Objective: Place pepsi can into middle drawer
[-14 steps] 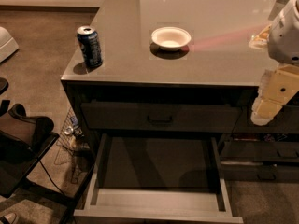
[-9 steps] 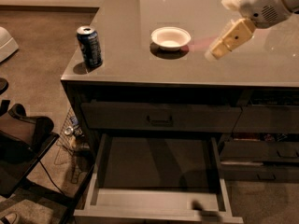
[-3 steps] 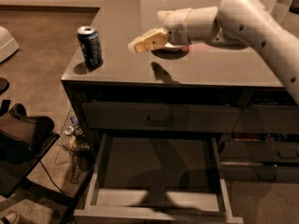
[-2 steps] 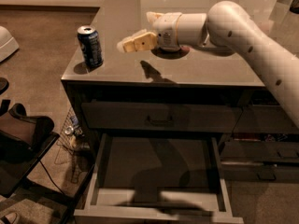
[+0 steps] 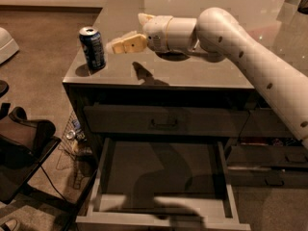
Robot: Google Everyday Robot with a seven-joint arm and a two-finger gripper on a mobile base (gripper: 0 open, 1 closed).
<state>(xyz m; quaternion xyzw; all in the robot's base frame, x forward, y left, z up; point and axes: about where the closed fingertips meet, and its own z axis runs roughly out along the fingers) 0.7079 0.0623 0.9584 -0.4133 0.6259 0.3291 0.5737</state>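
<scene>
The cabinet [image 5: 202,76] is the anchor here. The arm [image 5: 250,57] reaches across its top from the right as the camera sees it. The middle drawer [image 5: 144,170] stands pulled well out of the cabinet's front, below the closed top drawer [image 5: 163,121], and its dark floor is bare. The gripper [image 5: 120,44] hovers above the left part of the cabinet's top and points at the can [image 5: 92,48]. The can stands upright on the top near the cabinet's front left corner, close to both edges. Gripper and can are near but apart, with a strip of bare top between them, so the gripper holds nothing. Its shadow on the top below suggests it rides clear of the surface. Seen side-on it shows two tan fingers, and I can tell that it is spread open. The step in hand looks like the approach to the grasp. To do it well, I judge the gripper should be wide enough to pass either side of the can before closing. It should come in level with the can's mid-height rather than its silver rim, and slowly, since a nudge could tip the can or push it off the cabinet's left edge. A firm squeeze on the body, then a straight lift before swinging out over the cabinet's front and down to the drawer, seems the safe course.
</scene>
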